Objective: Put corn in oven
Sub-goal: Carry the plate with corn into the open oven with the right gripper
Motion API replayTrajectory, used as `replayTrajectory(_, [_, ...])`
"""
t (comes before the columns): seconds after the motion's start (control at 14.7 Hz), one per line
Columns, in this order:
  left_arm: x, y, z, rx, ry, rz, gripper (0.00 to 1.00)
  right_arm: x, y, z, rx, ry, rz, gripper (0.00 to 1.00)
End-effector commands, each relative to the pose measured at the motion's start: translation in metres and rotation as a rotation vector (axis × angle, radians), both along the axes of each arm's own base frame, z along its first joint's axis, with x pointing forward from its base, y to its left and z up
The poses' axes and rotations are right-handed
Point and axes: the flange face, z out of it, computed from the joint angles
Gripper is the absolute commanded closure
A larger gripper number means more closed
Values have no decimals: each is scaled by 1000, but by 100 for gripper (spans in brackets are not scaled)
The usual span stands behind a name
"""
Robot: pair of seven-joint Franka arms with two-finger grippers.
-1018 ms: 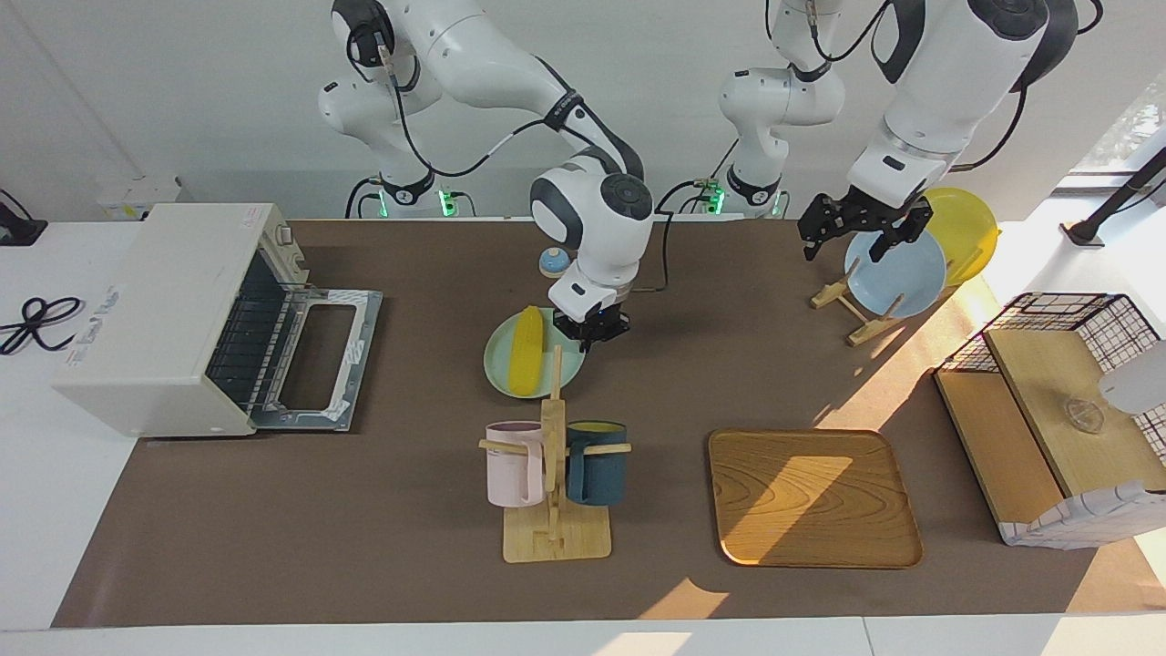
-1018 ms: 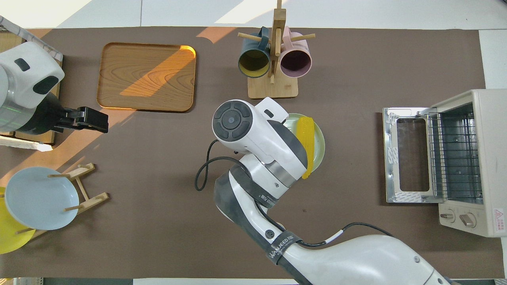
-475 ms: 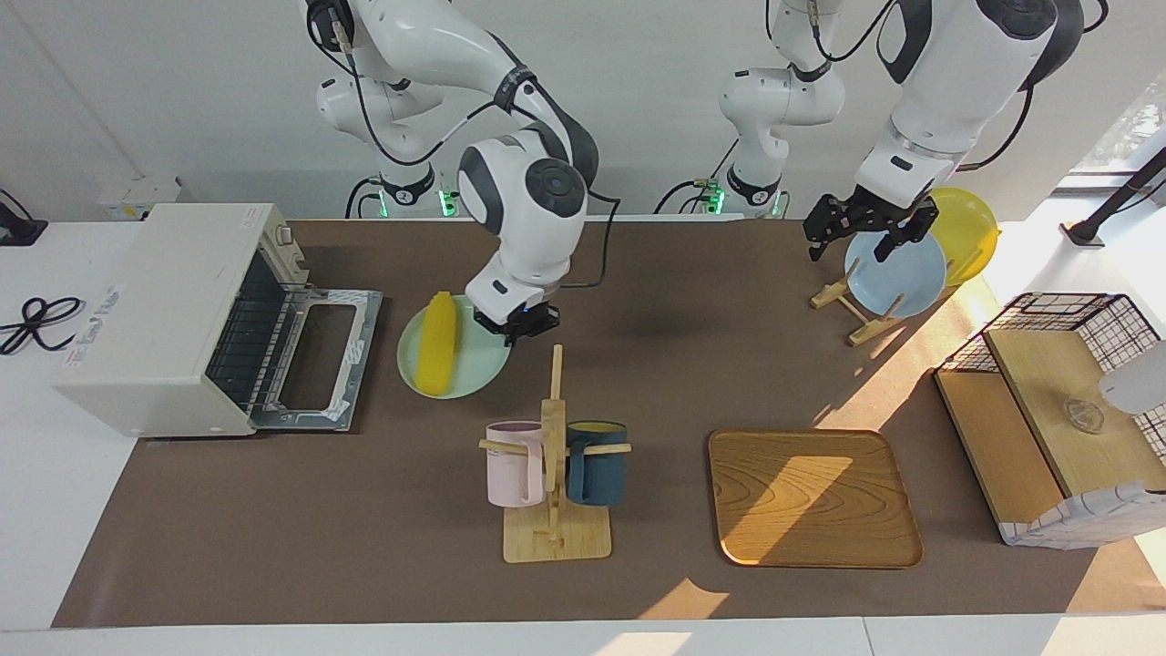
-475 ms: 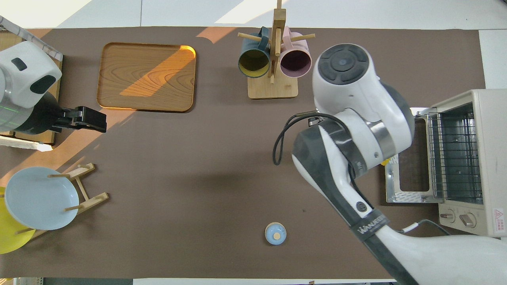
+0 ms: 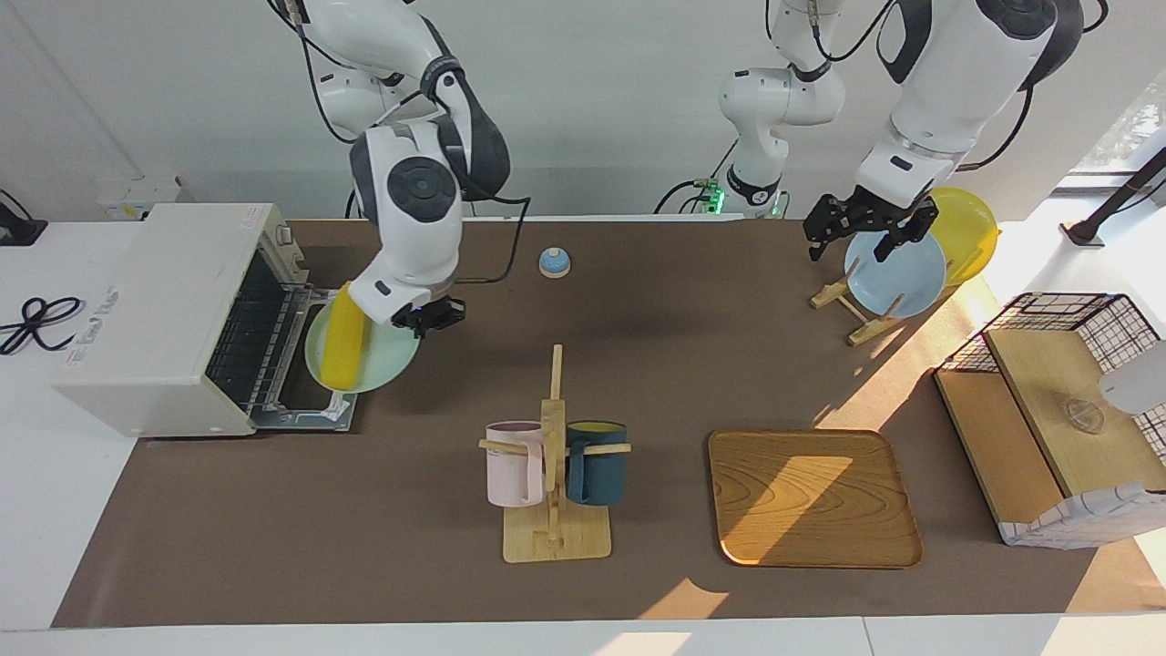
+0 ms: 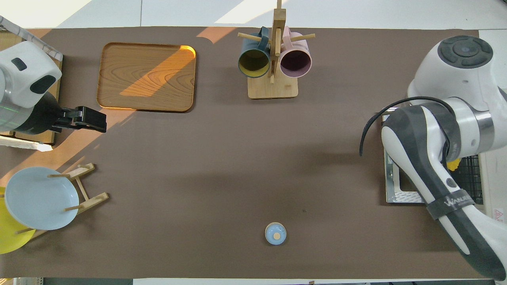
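The yellow corn [image 5: 344, 339] lies on a pale green plate [image 5: 383, 363]. My right gripper [image 5: 428, 319] is shut on that plate's rim and holds it in the air over the open drop-down door [image 5: 314, 405] of the white oven [image 5: 155, 310], with the corn end toward the rack opening. In the overhead view my right arm covers the plate, and only a tip of the corn [image 6: 452, 164] and a part of the door [image 6: 392, 190] show. My left gripper [image 5: 865, 232] waits open over the plate rack, and it also shows in the overhead view [image 6: 93, 120].
A mug rack [image 5: 552, 456] with a pink and a dark blue mug stands mid-table. Beside it lies a wooden tray [image 5: 813, 497]. A small blue knob [image 5: 554, 262] sits near the robots. A blue plate [image 5: 895, 273], a yellow plate [image 5: 966, 228] and a wire basket [image 5: 1066, 319] are at the left arm's end.
My right arm has carried the plate with the corn from mid-table toward the right arm's end, to over the oven's open door. The left arm has barely moved.
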Motion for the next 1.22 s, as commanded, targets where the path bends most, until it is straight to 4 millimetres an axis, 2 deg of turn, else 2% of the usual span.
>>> replayTrajectory(0.0, [-4,3,2,-16,-9,2,0,-10,-32,-7,10,-3,35,100])
replayTrajectory(0.14, [-4,3,2,-15,-9,2,0,-16,-53,-15,22,-2,43,100])
replayTrajectory(0.34, [-4,3,2,-16,-9,2,0,-31,-58,-33,30,-13,63,100])
replayTrajectory(0.48, [-4,3,2,-15,-9,2,0,-41,-78,-49,48,-34,88,100])
replayTrajectory(0.88, [-4,3,2,-16,-9,2,0,-42,-87,-50,50,-43,85,100])
replayTrajectory(0.95, [-4,3,2,-15,-9,2,0,-42,-89,-50,50,-43,81,96])
replayTrajectory(1.09, [-4,3,2,-16,-9,2,0,-41,-89,-50,51,-52,82,71])
replayTrajectory(1.15, [-4,3,2,-16,-9,2,0,-40,-89,-50,51,-56,83,66])
